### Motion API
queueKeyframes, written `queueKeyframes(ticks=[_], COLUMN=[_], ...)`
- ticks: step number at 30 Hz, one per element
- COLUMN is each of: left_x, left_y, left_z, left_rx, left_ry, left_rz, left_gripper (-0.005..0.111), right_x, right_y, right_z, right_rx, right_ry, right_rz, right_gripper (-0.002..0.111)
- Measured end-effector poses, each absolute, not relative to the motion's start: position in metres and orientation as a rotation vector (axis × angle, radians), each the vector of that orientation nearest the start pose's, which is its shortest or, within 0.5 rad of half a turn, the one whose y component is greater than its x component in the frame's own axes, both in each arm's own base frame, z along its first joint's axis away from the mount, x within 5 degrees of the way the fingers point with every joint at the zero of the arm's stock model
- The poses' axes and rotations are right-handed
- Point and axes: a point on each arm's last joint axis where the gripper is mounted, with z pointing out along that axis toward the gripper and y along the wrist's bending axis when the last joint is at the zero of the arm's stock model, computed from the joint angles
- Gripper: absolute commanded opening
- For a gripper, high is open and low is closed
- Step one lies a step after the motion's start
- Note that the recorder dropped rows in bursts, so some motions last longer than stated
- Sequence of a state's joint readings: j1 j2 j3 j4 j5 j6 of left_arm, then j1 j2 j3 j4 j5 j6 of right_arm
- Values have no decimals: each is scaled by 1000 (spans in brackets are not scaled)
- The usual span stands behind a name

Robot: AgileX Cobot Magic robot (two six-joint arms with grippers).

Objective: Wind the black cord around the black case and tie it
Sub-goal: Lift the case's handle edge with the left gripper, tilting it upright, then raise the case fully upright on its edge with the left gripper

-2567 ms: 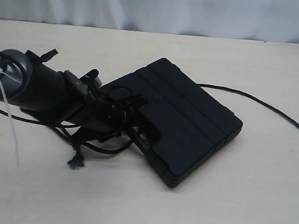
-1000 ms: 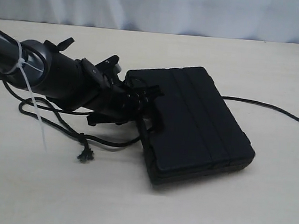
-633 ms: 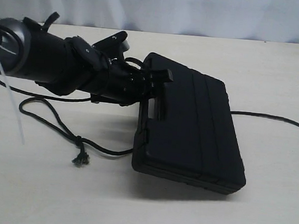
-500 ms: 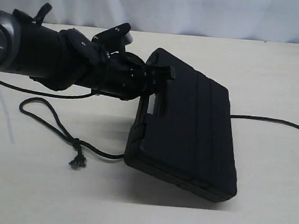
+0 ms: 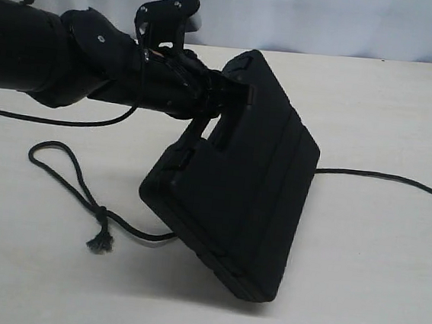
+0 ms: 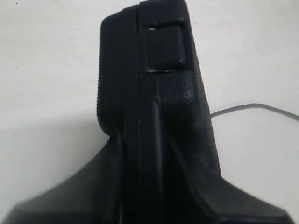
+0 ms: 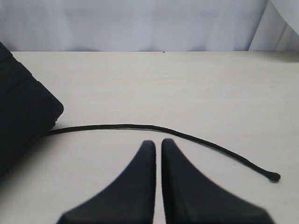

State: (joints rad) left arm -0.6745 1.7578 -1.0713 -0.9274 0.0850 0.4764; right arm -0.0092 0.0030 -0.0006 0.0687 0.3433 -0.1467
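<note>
The black case (image 5: 236,187) stands tilted steeply, its handle end raised and its low edge on the table. My left gripper (image 5: 222,101) is shut on the handle end; in the left wrist view its fingers (image 6: 93,186) flank the case (image 6: 154,93). The black cord (image 5: 55,166) lies on the table and passes under the case. Its knotted loop and frayed tuft (image 5: 99,243) lie to the left, and the rest (image 5: 383,176) trails right. My right gripper (image 7: 158,142) hovers shut and empty just short of the cord (image 7: 140,126), near its plain tip (image 7: 274,177).
The pale wooden table (image 5: 371,299) ends at a white curtain backdrop (image 5: 329,20) along the far edge. The left arm's thin black cable (image 5: 51,121) hangs across the table beneath the arm.
My left gripper has risen with the case's handle end, tipping the case from nearly flat to steeply tilted on its low edge. The cord's loop has stayed on the table.
</note>
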Motion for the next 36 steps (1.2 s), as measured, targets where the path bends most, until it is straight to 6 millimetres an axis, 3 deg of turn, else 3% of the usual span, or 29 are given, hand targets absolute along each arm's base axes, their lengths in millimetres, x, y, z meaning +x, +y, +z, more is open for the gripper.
queueKeyframes(ticks=[7, 18, 36], left_x=[296, 304, 301], left_y=[-246, -260, -261], left_z=[221, 253, 256], left_rx=[365, 537, 684], left_ry=[2262, 2183, 2197], left_rz=[-659, -681, -643], left_gripper=[0, 0, 0], right_x=[54, 54, 54], right_y=[2, 2, 2], right_z=[182, 182, 182], right_rx=[-83, -83, -83], right_ry=[1827, 1827, 1827], right_rz=[-43, -43, -43], right_gripper=[4, 4, 4])
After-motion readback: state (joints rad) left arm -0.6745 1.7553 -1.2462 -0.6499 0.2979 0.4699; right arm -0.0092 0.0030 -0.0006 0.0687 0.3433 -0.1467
